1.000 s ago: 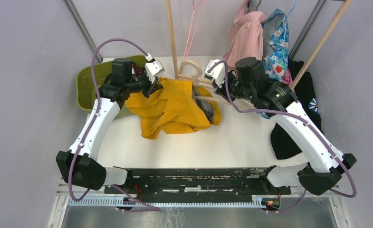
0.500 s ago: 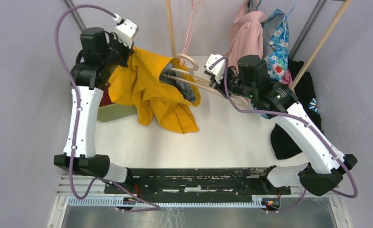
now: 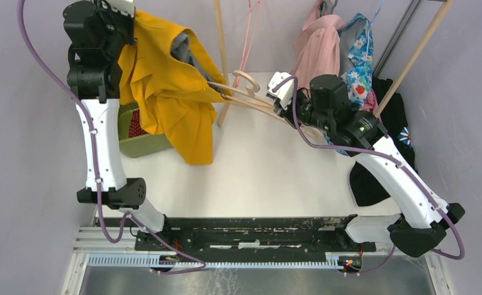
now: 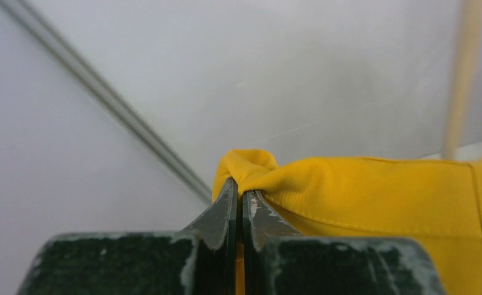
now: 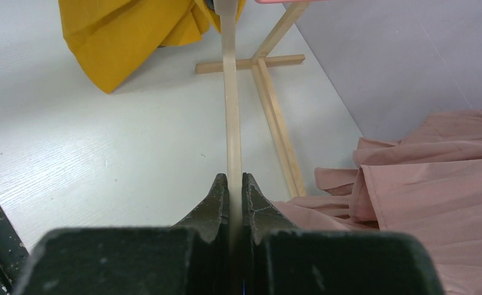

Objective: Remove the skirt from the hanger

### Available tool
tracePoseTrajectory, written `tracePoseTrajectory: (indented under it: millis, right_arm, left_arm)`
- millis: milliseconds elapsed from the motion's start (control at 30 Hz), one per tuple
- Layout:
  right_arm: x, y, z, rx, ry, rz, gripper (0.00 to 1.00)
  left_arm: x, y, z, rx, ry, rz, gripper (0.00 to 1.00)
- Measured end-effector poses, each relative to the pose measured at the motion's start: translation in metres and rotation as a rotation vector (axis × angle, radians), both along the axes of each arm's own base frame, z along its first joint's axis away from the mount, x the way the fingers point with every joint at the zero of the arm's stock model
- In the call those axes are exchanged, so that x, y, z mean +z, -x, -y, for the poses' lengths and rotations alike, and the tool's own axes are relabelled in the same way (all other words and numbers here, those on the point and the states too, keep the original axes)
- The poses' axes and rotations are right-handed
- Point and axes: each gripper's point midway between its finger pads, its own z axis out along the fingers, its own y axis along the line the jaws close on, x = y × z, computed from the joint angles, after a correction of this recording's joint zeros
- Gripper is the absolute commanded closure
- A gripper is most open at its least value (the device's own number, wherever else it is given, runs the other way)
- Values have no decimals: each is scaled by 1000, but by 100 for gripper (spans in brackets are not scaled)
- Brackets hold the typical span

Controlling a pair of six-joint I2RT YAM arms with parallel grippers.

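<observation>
Two sets of jaws are pinching: the left gripper [image 4: 239,187] is clamping a fold of the yellow skirt [image 3: 164,92], and the right gripper [image 5: 231,181] is squeezing the hanger [image 5: 228,92] bar. The hanger's long axis is running straight ahead of the right jaws into the skirt, which is hanging below the left jaws with the hanger's far end sitting inside it, so freeing it likely means drawing apart along that axis. No writing is showing.

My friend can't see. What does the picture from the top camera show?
The left gripper holds a yellow skirt high above the white table, while the right gripper clamps the wooden hanger, whose far end is inside the skirt. More clothes hang behind.
</observation>
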Motion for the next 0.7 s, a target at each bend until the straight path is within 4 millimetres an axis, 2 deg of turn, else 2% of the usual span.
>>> tracePoseTrajectory:
  millis: [200,333,400,433,467,567,633,700]
  right_arm:
    - [0,-2,2,-9,11,9,99]
    - [0,-5,6,-24,19,15,99]
    - [0,-7,9,-34,21,17,99]
    - [0,-8,10,-38,22,18,99]
    - [0,-8,10,-40,22,17,99]
    - [-1,-10,12,-49,25,16,99]
    - [-3,-12,12,-50,28,13,99]
    - [-4,-13,11,-50,30,9,99]
  left_arm:
    - [-25,-42,-76,173,67,-27,97]
    - [-31,-56,-130,263,149,-2,97]
    - [-21,-54,-153,291,186,43,97]
    - [-10,-52,-160,293,210,89,97]
    - [-5,-46,-176,320,218,112,97]
    - [21,-30,-204,351,240,209,97]
    - [34,-22,-213,348,252,259,97]
    - [37,-22,-210,315,267,276,97]
